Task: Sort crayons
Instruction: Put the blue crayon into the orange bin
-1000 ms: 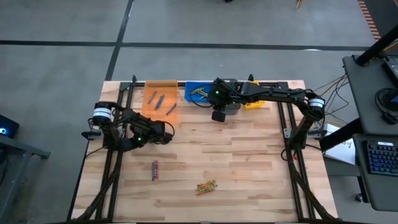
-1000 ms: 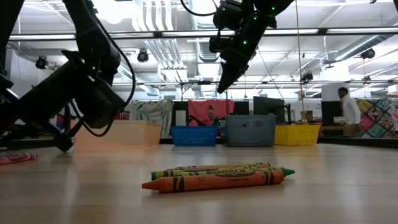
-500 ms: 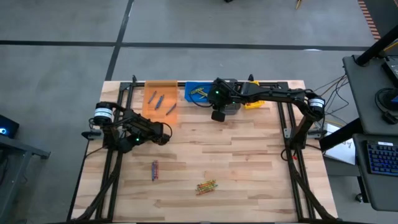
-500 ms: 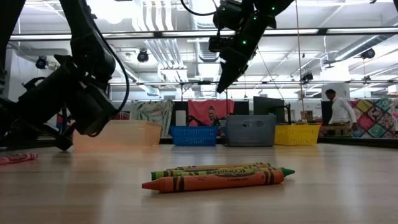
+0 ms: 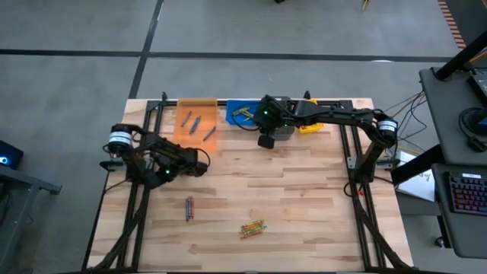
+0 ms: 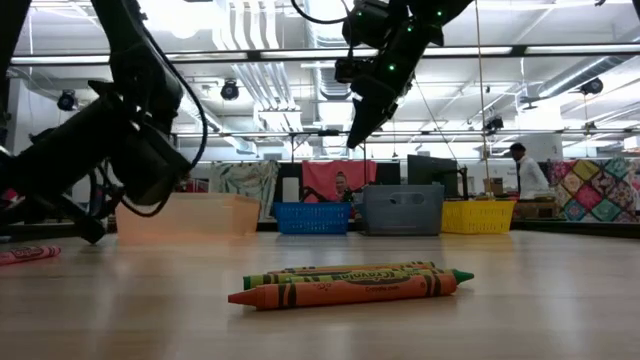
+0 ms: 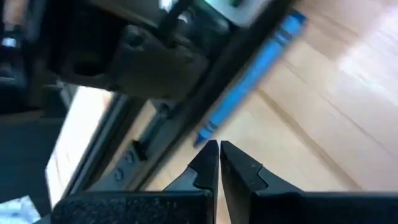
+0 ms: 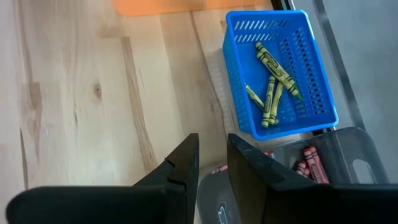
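Note:
Crayons lie on the table: a green and orange bunch (image 5: 253, 227) (image 6: 350, 283) near the front, and a red and blue pair (image 5: 189, 207) to its left. A blue crayon (image 7: 249, 74) lies beside a dark frame rail. My left gripper (image 7: 219, 148) (image 5: 161, 173) is shut and low by the left rail, its tips at that crayon's pointed end. My right gripper (image 8: 211, 149) (image 5: 266, 141) (image 6: 358, 135) hangs open and high over the near left corner of the grey bin (image 5: 280, 129), with nothing between its fingers. My left gripper's shut fingertips (image 7: 208, 152) stand right at the blue crayon's pointed end (image 7: 202, 134). I cannot tell whether they touch it. The crayon lies flat on the wood along the rail.
Four bins line the far edge. An orange bin (image 5: 196, 122) holds bluish crayons, and a blue bin (image 8: 280, 68) holds green-yellow ones. The grey bin (image 8: 348, 155) holds red crayons, and a yellow bin (image 5: 310, 124) is next to it. Dark frame rails run along both table sides. A person stands in the room behind.
My left gripper has rolled a little about its own axis while staying low by the left rail. A person in the room behind the table has walked toward the left.

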Robot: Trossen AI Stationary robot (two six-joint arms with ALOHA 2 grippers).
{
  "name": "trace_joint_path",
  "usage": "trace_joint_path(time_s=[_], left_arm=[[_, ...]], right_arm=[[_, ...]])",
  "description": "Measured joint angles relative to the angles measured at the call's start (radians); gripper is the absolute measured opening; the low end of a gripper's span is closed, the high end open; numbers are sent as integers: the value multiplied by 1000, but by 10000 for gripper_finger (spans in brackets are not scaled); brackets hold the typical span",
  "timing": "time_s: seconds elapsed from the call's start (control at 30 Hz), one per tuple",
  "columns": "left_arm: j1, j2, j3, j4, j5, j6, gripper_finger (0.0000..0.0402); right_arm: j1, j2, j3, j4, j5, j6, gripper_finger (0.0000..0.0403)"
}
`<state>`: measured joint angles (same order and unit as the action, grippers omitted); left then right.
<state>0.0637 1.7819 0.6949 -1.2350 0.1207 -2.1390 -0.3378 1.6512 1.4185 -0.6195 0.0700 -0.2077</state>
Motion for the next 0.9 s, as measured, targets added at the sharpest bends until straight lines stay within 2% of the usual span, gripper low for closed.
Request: trace_joint_path(time_s=[0.17, 0.4, 0.67, 0.73, 0.8, 0.9], left_arm=[[-6, -75, -5, 0, -11, 44, 0], [-82, -156, 6, -3, -3, 92, 0], [-257, -152, 26, -12, -137, 222, 0], [-273, -147, 31, -10, -84, 234, 0], [-263, -148, 52, 12, 19, 250, 0], [-274, -149, 107, 86, -30, 425, 0]], right_arm=[[0, 0, 0, 6, 0, 7, 78], [0, 0, 0, 10, 0, 15, 84], [0, 0, 0, 19, 0, 15, 74], [0, 0, 0, 18, 0, 14, 73], [0, 0, 0, 17, 0, 14, 74], [0, 0, 0, 16, 0, 5, 78]])
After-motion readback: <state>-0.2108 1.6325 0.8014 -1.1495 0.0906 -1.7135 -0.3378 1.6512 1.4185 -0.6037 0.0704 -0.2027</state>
